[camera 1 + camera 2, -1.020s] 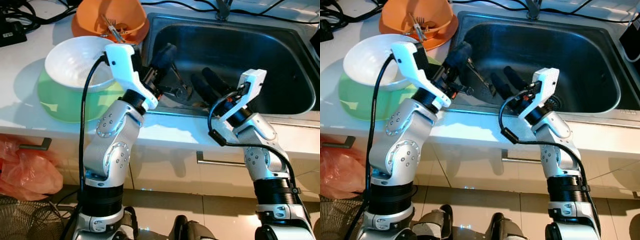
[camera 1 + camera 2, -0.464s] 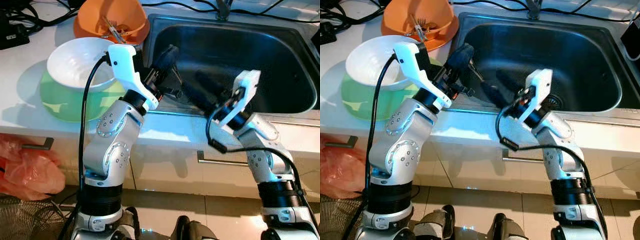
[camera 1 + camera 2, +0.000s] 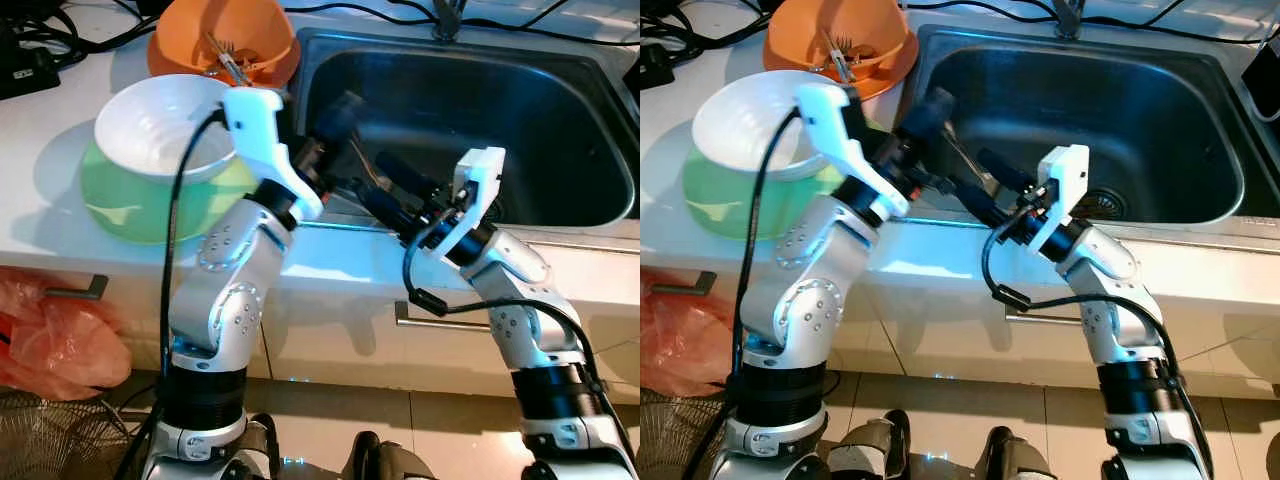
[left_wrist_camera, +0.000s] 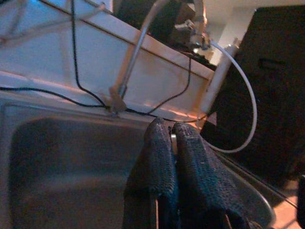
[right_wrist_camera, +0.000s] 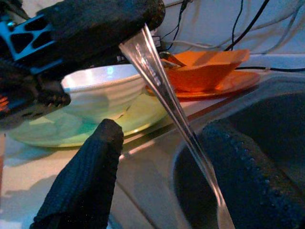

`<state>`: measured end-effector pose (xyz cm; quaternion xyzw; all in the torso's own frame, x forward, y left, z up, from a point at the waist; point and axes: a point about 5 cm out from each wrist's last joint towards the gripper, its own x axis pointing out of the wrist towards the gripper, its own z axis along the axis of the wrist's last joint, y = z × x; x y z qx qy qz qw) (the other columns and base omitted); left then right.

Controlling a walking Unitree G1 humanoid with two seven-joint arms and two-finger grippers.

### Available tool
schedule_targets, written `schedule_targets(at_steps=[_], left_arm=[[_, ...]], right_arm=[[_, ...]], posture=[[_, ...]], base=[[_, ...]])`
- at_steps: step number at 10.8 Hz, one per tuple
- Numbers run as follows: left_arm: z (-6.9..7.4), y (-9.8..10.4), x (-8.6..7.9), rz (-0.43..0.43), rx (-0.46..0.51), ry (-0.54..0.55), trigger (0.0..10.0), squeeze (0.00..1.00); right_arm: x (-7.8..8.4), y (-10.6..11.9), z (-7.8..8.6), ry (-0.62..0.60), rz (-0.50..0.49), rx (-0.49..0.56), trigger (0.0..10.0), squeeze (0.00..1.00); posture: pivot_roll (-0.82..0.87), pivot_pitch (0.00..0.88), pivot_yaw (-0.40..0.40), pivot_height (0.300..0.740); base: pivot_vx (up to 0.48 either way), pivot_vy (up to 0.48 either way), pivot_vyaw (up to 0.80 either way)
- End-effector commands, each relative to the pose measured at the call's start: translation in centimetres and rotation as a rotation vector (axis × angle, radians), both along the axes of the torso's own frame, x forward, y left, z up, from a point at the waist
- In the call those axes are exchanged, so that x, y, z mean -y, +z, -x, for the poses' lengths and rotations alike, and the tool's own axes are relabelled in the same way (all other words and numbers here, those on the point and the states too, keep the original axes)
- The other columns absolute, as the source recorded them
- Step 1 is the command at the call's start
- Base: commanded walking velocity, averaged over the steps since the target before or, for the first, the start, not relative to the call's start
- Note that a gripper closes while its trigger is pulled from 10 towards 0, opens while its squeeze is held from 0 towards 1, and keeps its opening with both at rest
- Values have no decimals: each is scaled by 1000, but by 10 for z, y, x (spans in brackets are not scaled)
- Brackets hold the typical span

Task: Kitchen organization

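A slim metal utensil slants over the sink's near-left corner, its upper end pinched in the left pincer, whose fingers are pressed together on it. The right pincer is spread, one finger on each side of the handle, not touching. On the table, a white bowl sits in a green one, beside an orange bowl

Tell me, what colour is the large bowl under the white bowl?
Light green; it shows best in the left eye view.
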<state>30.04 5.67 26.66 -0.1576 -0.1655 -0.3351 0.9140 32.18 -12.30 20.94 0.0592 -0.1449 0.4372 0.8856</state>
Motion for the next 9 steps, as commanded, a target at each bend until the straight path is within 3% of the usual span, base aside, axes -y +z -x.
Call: schedule_targets(at_steps=[1,9], left_arm=[[8,7,9,-9,32,-61,10000,0],[10,11,13,-10,39,-80,10000,0]], right_arm=[[0,2,-1,-14,1,16,10000,0],[-10,-8,-3,-20,35,8,10000,0]], posture=[[206,209,-21,740],[212,208,-22,740]], base=[[0,0,0],[0,0,0]])
